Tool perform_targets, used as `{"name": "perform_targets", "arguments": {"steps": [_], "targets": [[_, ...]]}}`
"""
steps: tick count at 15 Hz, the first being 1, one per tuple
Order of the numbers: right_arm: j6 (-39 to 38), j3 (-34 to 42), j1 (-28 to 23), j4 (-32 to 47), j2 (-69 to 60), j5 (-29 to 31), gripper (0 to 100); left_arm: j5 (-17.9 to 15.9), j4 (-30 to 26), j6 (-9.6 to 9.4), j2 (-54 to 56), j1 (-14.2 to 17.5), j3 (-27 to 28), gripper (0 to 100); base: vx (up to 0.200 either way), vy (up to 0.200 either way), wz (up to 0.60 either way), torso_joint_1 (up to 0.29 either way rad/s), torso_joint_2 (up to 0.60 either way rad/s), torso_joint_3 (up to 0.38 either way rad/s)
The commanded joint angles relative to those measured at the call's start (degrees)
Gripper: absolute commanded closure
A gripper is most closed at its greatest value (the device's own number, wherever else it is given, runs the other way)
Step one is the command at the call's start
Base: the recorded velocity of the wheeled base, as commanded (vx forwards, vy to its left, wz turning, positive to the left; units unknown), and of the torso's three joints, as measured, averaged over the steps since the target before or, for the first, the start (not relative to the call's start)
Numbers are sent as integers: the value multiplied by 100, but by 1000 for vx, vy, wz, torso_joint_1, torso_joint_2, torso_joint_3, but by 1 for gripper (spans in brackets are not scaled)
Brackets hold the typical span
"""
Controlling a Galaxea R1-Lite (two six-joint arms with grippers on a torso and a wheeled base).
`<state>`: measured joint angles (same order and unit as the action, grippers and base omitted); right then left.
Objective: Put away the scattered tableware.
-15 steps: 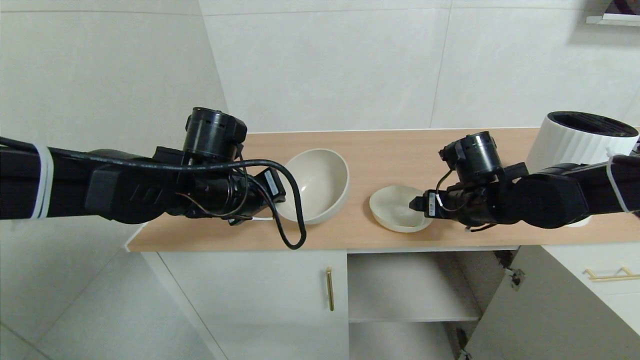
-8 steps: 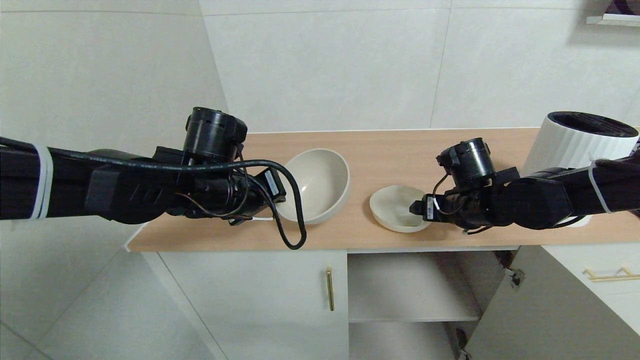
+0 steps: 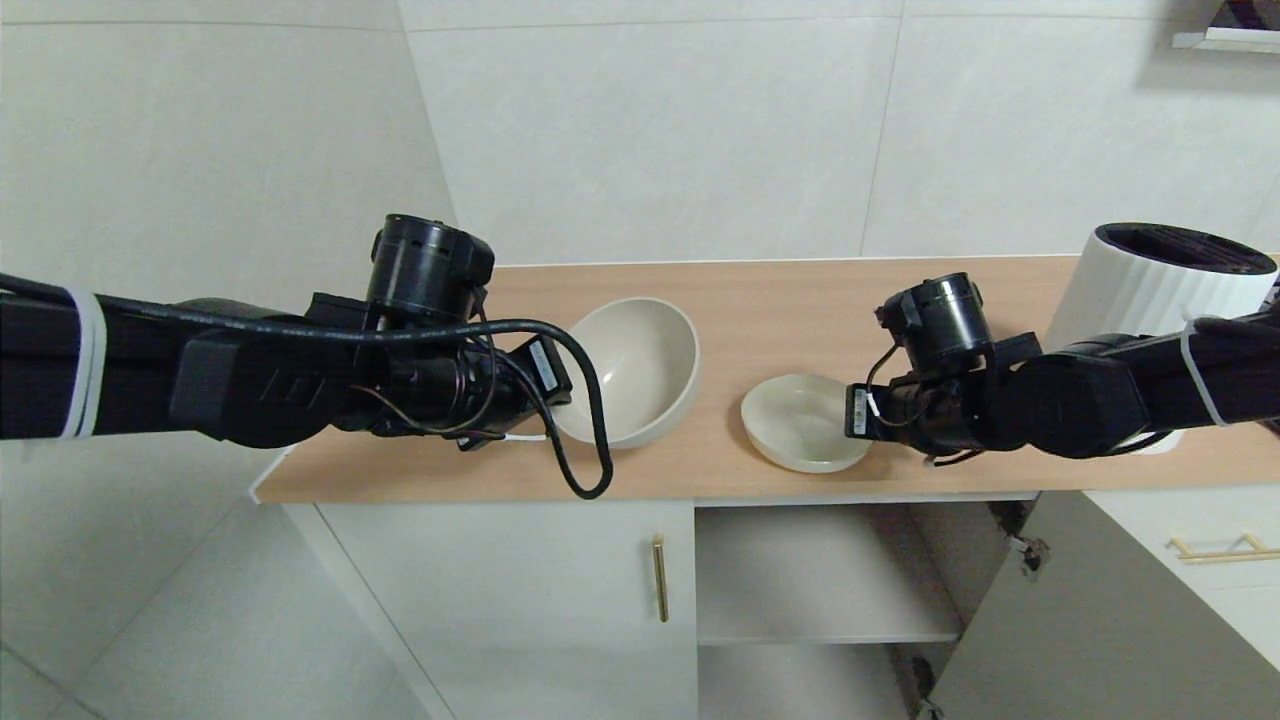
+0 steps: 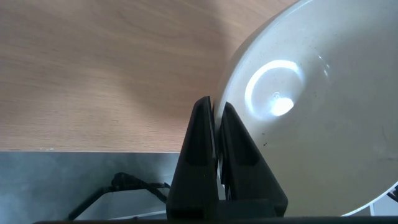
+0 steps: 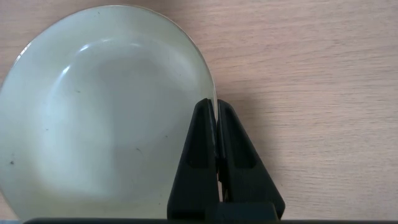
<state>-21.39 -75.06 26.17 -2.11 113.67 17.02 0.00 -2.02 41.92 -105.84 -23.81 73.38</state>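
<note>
Now my left claw (image 4: 214, 104) is clamped on the rim of the tilted bowl (image 3: 640, 365), which lies at its 3 o'clock on the worktop (image 3: 780, 300). My right claw (image 5: 216, 104) nips the rim of the dish (image 3: 800, 425), at its 9 o'clock.

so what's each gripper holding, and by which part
Left gripper pinches the large bowl by its rim; right gripper pinches the small dish by its rim.

No print can be read. A small white sticker (image 3: 543, 367) by the left gripper (image 4: 213, 102) and a second sticker (image 3: 857, 410) by the right gripper (image 5: 216, 102) carry marks too small to read.
</note>
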Motion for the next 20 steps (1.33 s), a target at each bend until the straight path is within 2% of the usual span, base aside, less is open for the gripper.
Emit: {"name": "perform_targets", "arguments": {"steps": [1,6,8,9,10,11,13,15,17,20], "targets": [[4,0,2,0,-37,3,100,0,0,0,19,-1,1,100,0,0,0,0,0,0],[-14,53,2,53,-319,-173,100,-35,-281,-44,239,-1,-113,100,0,0,0,0,0,0],[-102,114,2,88,-503,-366,100,-35,-281,-141,397,-1,-262,100,0,0,0,0,0,0],[-128,237,2,281,-837,-709,100,-88,-281,-237,679,-1,-491,100,0,0,0,0,0,0],[-128,237,2,281,-837,-709,100,-88,-281,-237,679,-1,-491,100,0,0,0,0,0,0],[-154,554,2,483,-1312,-1210,100,-211,-281,-422,1065,-19,-922,100,0,0,0,0,0,0],[-154,861,2,483,-1628,-1526,100,-316,-281,-615,1373,-19,-1238,100,0,0,0,0,0,0],[-163,1292,2,448,-2024,-1570,100,-360,-281,-835,1821,-27,-1616,100,0,0,0,0,0,0],[-251,1766,11,439,-2454,-1570,100,-360,-281,-905,2076,-80,-1932,100,0,0,0,0,0,0],[-190,2241,28,360,-2859,-1640,100,-352,-281,-905,2252,-221,-2213,100,0,0,0,0,0,0]]}}
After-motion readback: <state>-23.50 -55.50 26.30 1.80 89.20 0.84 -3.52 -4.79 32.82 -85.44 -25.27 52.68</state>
